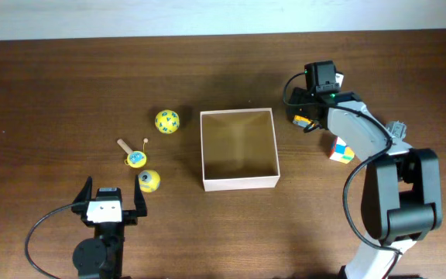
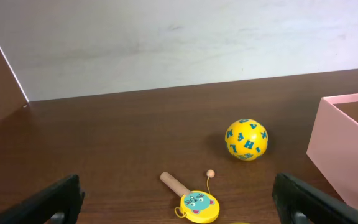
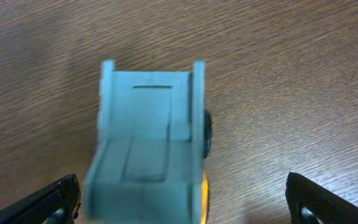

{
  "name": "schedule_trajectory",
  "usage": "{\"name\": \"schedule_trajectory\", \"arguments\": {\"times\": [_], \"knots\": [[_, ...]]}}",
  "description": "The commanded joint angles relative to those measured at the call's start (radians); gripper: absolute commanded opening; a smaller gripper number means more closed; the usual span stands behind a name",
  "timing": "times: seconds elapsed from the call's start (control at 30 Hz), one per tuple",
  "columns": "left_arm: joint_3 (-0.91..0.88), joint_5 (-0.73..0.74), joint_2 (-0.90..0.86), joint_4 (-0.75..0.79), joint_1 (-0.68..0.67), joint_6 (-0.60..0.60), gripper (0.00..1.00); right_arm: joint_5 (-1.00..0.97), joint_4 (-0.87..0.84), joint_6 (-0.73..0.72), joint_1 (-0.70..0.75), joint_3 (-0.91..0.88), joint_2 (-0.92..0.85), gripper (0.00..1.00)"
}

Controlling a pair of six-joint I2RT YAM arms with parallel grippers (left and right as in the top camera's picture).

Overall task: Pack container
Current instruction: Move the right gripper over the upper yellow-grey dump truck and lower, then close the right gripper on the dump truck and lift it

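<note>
The container (image 1: 239,182) is a square shallow box with pale walls and a tan inside at the table's middle; its pink wall shows in the left wrist view (image 2: 344,152). My left gripper (image 1: 108,203) is open and empty near the front left, also seen in the left wrist view (image 2: 179,210). A yellow ball (image 1: 166,122) (image 2: 247,139), a yellow drum rattle on a stick (image 1: 135,159) (image 2: 197,206) and another small yellow toy (image 1: 149,181) lie ahead of it. My right gripper (image 1: 310,115) (image 3: 185,208) is open, its fingers either side of a teal toy truck (image 3: 148,143) (image 1: 303,124) right of the container.
A colour cube (image 1: 341,149) lies on the table right of the container, beside the right arm. The table's far edge meets a white wall (image 2: 166,43). The surface is dark brown wood.
</note>
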State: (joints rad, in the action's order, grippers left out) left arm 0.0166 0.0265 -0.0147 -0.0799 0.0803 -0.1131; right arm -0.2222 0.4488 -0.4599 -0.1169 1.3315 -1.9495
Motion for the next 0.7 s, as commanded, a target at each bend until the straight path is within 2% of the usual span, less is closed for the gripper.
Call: {"name": "schedule_trajectory", "arguments": {"times": [0.0, 0.43, 0.67], "knots": [[-0.008, 0.010, 0.003, 0.000, -0.004, -0.016, 0.99, 0.041, -0.021, 0.007, 0.015, 0.013, -0.023, 0.99], [-0.008, 0.010, 0.003, 0.000, -0.004, -0.016, 0.99, 0.080, -0.064, 0.037, 0.014, 0.013, -0.025, 0.92], [-0.008, 0.010, 0.003, 0.000, -0.004, -0.016, 0.99, 0.080, -0.064, 0.037, 0.014, 0.013, -0.025, 0.74]]}}
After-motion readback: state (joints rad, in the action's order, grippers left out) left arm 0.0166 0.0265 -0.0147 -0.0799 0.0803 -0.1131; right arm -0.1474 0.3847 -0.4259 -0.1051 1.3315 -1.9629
